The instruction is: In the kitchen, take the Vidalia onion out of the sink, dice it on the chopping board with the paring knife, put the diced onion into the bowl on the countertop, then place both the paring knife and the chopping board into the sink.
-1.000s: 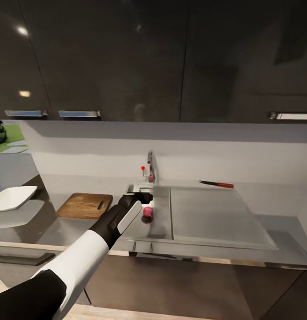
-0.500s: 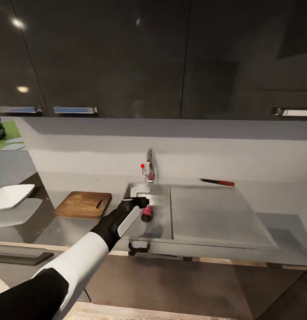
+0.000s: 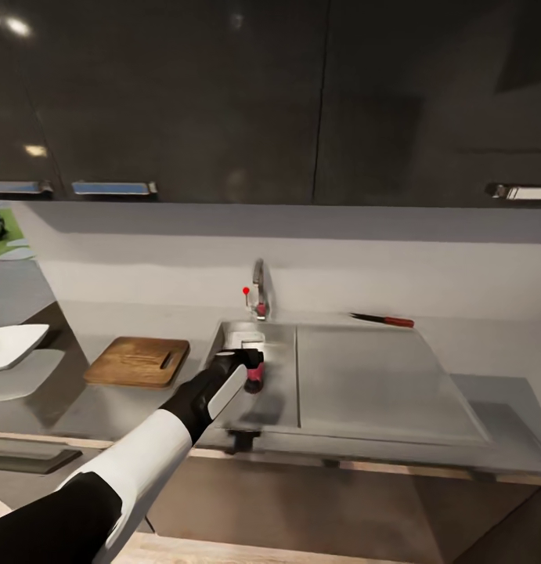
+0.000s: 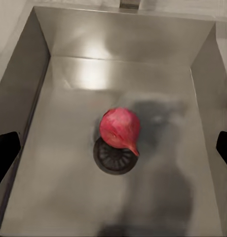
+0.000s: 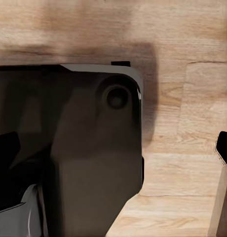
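Looking from the head, I have my left gripper (image 3: 252, 366) over the sink (image 3: 282, 392), above the Vidalia onion (image 3: 254, 384). Through the left wrist, fingers spread wide; the pink-red, pointed onion (image 4: 120, 129) lies on the drain (image 4: 112, 159). Right gripper's open and empty.

Dark robot base (image 5: 89, 148) over pale wooden floor (image 5: 192, 148) — claw fingertips (image 5: 224, 148) at the edges.

The Vidalia onion (image 4: 120, 128) lies in the sink (image 3: 258, 395), over its drain (image 4: 113, 157). The chopping board (image 3: 137, 361) lies on the countertop (image 3: 106, 403) left of the sink, the bowl (image 3: 12, 345) farther left. The paring knife (image 3: 382, 319) lies behind the drainboard (image 3: 372, 384).
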Robot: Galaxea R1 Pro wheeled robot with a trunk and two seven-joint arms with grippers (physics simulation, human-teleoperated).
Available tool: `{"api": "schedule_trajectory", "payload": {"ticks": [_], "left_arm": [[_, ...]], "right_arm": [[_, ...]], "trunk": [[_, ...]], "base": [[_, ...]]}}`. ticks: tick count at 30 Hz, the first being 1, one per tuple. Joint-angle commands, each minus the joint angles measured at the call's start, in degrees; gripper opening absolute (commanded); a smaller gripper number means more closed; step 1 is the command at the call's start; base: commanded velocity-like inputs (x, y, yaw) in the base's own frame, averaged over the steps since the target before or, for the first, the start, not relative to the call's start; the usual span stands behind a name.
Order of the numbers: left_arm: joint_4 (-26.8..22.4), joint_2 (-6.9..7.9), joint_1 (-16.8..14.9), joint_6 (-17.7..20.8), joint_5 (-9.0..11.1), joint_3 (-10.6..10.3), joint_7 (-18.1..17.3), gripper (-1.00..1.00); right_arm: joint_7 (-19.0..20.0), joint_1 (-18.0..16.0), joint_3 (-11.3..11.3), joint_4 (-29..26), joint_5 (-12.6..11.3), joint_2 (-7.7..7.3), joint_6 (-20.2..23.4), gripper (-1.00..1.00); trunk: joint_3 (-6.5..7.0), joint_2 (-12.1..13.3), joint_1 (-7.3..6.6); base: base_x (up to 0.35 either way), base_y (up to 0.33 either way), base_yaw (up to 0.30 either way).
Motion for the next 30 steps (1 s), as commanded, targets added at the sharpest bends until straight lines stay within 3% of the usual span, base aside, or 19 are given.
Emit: {"api": "schedule_trajectory", "payload": {"ticks": [1, 13, 30], "left_arm": [[-0.06, 0.04, -0.08, 0.11, 0.56, -0.47, 0.54, 1.0], [0.02, 0.04, -0.08, 0.11, 0.56, -0.89, 0.54, 1.0], [0.95, 0.76, -0.08, 0.04, 0.3, -1.01, 1.03, 1.0]], "right_arm": [[-0.09, -0.03, 0.49, -0.01, -0.44, -0.01, -0.1, 1.0], [0.03, -0.03, 0.49, -0.01, -0.44, 0.0, -0.1, 1.0], [0.22, -0.03, 0.49, -0.03, -0.44, -0.01, -0.01, 1.0]], "trunk": [[-0.22, -0.13, 0.05], [-1.29, -0.13, 0.05], [-2.79, -0.13, 0.05]], "base": [[0.222, -0.183, 0.0], [0.211, -0.171, 0.0], [0.012, -0.009, 0.0]]}}
